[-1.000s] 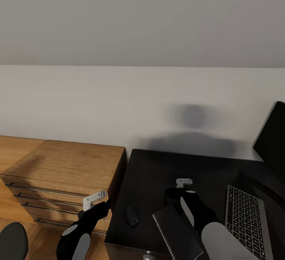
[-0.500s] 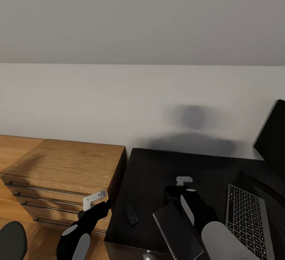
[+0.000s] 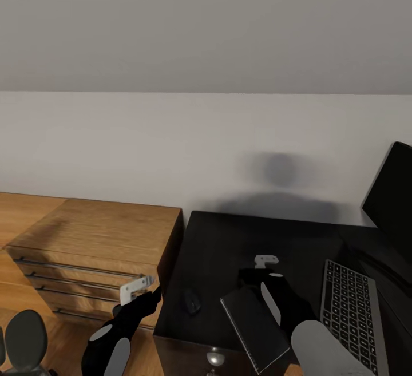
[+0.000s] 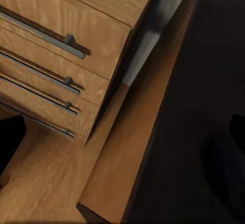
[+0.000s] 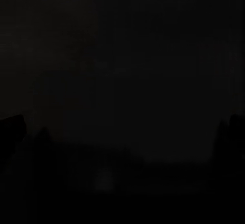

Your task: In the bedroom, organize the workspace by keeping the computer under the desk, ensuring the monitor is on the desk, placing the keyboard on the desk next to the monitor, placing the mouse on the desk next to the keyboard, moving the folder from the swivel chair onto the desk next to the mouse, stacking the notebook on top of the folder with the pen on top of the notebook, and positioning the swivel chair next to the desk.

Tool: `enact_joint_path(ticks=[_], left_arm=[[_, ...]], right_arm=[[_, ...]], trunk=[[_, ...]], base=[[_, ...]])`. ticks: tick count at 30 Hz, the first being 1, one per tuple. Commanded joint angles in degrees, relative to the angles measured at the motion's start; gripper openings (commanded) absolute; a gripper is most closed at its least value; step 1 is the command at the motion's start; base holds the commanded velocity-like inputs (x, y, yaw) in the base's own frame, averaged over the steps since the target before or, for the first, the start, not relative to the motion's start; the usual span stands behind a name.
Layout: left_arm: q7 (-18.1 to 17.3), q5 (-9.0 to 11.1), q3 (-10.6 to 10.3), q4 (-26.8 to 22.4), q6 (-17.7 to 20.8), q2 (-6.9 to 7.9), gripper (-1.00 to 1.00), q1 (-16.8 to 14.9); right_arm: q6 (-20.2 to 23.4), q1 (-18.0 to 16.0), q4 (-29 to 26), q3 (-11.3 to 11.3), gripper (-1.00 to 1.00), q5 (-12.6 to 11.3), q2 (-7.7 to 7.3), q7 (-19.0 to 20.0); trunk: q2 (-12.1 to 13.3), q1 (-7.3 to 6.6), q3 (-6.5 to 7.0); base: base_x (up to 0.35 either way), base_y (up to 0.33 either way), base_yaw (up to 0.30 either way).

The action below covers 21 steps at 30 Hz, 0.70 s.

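**Camera shifted back; arms unmoved**

Desk front edge and drawer knob (image 3: 216,357) now visible. Near: notebook (image 3: 255,327) at desk (image 3: 229,238) front, beside right gripper (image 3: 266,261); jaw state can't tell. Mouse (image 3: 192,301) left of notebook, keyboard (image 3: 349,307) right — likely staged for stacking. Left gripper (image 3: 137,286) off the desk by dresser (image 3: 97,238), state unclear. Monitor (image 3: 392,198) far right.

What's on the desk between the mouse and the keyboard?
In the head view, the notebook lies between the mouse and the keyboard on the desk, with the right arm above that stretch.
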Motion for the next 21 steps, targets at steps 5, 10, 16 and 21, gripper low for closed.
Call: enact_joint_path(ticks=[5, 10, 16, 21], left_arm=[[0.55, 0.6, -0.06, -0.1, 0.14, 0.0, 1.0, -0.04], [0.55, 0.6, -0.06, -0.1, 0.14, 0.0, 1.0, -0.04], [0.55, 0.6, -0.06, -0.09, 0.12, -0.01, 1.0, -0.04], [0.55, 0.6, -0.06, -0.09, 0.14, -0.02, 1.0, -0.04]], right_arm=[[0.52, 0.01, 1.96, -0.27, 1.0, -0.18, 0.03, -0.12], [0.52, -0.01, 1.91, -0.28, 1.0, -0.18, 0.03, -0.12], [0.52, 0.0, 1.88, -0.29, 1.0, -0.18, 0.03, -0.12], [0.52, 0.01, 1.88, -0.29, 1.0, -0.18, 0.03, -0.12]], trunk=[[-0.03, -0.01, -0.07], [-0.03, -0.01, -0.07], [-0.03, -0.01, -0.07], [-0.03, -0.01, -0.07]], base=[[-0.138, 0.0, 0.0], [-0.209, 0.0, 0.0], [-0.058, 0.0, 0.0], [-0.013, 0.0, 0.0]])
